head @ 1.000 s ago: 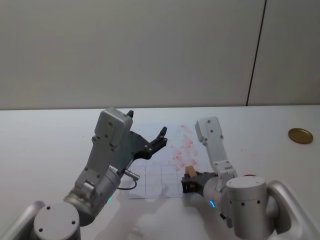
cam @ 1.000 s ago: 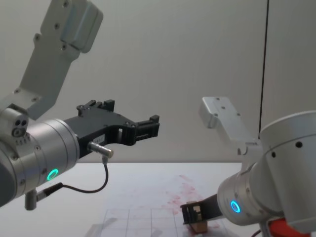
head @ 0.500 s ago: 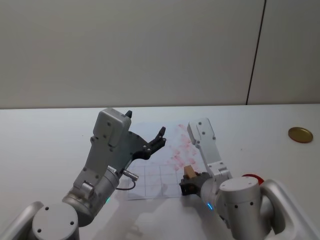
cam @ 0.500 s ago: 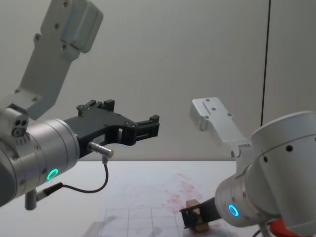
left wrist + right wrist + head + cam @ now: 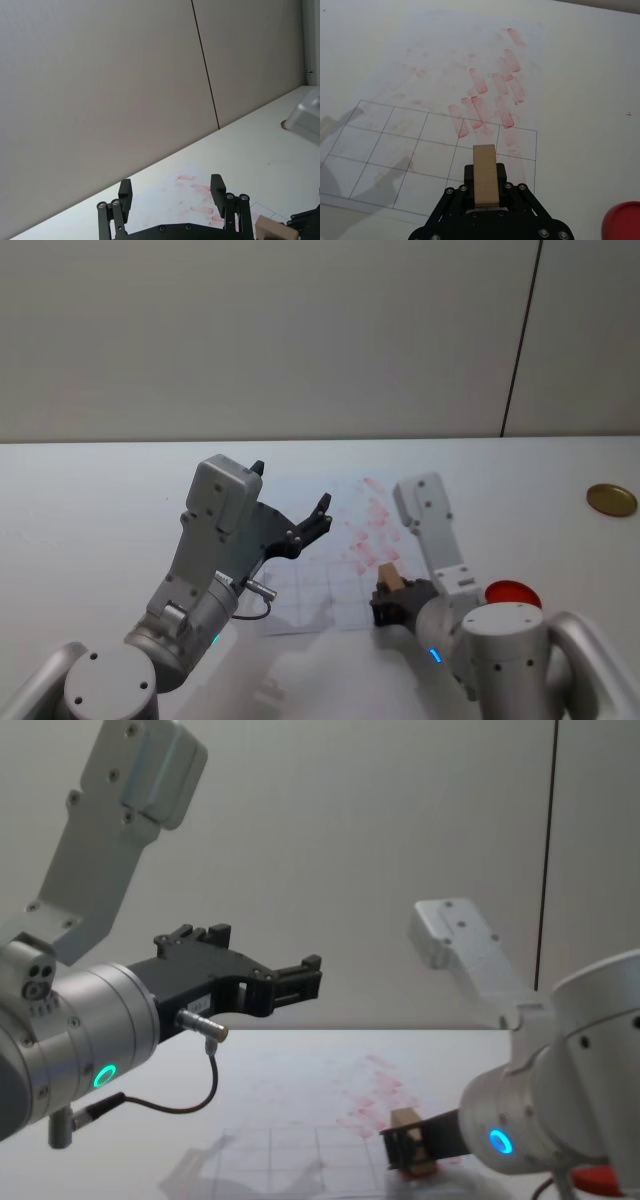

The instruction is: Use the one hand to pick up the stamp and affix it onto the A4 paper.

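White tabletop (image 5: pixel 90 500) in front of a plain grey wall panel (image 5: pixel 300 330) forms the work area. R gripper (image 5: pixel 390 602) sits low over the near right corner of the A4 paper (image 5: pixel 335 535), jaws clamped on the stamp (image 5: pixel 390 575). In the right wrist view the stamp (image 5: pixel 485 174) projects fwd from between the black fingers, its free end over a grid cell at the sheet's (image 5: pixel 420 125) edge, next to a cluster of red marks. Stamp-to-paper contact: cannot tell. In the chest view the block (image 5: pixel 405 1119) stands roughly upright in the R gripper (image 5: pixel 415 1150), just above the sheet. A red ink pad (image 5: pixel 511 593) lies on the table just right of the R arm, apart from the paper. L gripper (image 5: pixel 292 488) hangs raised above the sheet's left part, fingers spread wide, holding nothing; L wrist view shows both fingertips (image 5: pixel 217 182) well apart. A brass-coloured disc (image 5: pixel 611 500) lies at the table's far right, well apart from the rest.
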Robot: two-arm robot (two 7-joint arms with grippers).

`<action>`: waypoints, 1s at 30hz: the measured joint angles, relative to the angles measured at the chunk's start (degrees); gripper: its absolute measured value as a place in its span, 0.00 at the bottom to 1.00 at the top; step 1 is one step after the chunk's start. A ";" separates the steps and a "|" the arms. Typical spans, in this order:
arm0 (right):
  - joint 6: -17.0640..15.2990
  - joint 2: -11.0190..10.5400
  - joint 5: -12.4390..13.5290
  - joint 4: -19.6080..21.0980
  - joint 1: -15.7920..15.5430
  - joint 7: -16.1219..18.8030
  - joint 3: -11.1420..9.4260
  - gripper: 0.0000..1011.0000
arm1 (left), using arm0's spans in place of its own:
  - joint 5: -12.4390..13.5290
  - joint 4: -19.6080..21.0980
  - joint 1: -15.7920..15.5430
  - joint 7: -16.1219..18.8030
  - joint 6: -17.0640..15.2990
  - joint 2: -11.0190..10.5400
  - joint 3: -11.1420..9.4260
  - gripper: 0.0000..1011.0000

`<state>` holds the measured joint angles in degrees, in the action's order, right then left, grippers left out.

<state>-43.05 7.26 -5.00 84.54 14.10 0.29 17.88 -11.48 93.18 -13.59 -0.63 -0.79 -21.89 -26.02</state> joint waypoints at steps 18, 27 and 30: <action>8.90 -2.44 6.56 12.89 -4.44 -2.12 -3.50 0.21 | 0.00 0.00 0.00 0.00 0.00 0.00 0.00 0.98; 9.85 -4.34 9.29 17.09 -6.81 -4.10 -5.82 0.21 | 0.00 0.00 0.00 0.00 0.00 0.00 0.00 0.98; 9.68 -4.76 9.77 17.69 -7.40 -4.45 -6.31 0.21 | 0.00 0.00 0.00 0.00 0.00 0.00 0.00 0.98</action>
<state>-33.37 2.50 4.77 102.23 6.70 -4.16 11.57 -11.48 93.18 -13.59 -0.63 -0.80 -21.89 -26.02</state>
